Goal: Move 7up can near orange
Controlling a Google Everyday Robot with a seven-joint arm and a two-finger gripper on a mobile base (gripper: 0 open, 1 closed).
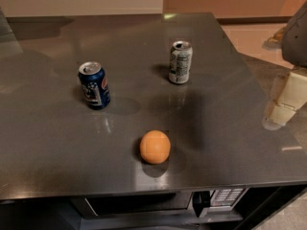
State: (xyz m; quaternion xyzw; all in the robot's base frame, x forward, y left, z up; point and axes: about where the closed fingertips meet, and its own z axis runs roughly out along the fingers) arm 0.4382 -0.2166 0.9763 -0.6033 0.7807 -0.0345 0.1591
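The 7up can [180, 62], silvery-white with green markings and a silver top, stands upright on the grey table [57, 138], right of centre towards the back. The orange [155, 147] sits near the table's front edge, well in front of the can and slightly to its left. My gripper [283, 104], a pale cream part under a grey arm section, hangs at the right edge of the view over the table's right side. It is far to the right of the can and holds nothing that I can see.
A dark blue Pepsi can [94, 85] stands upright left of the 7up can. A microwave [158, 205] sits under the table's front edge. Floor shows beyond the table's right edge, and a wall beyond its back edge.
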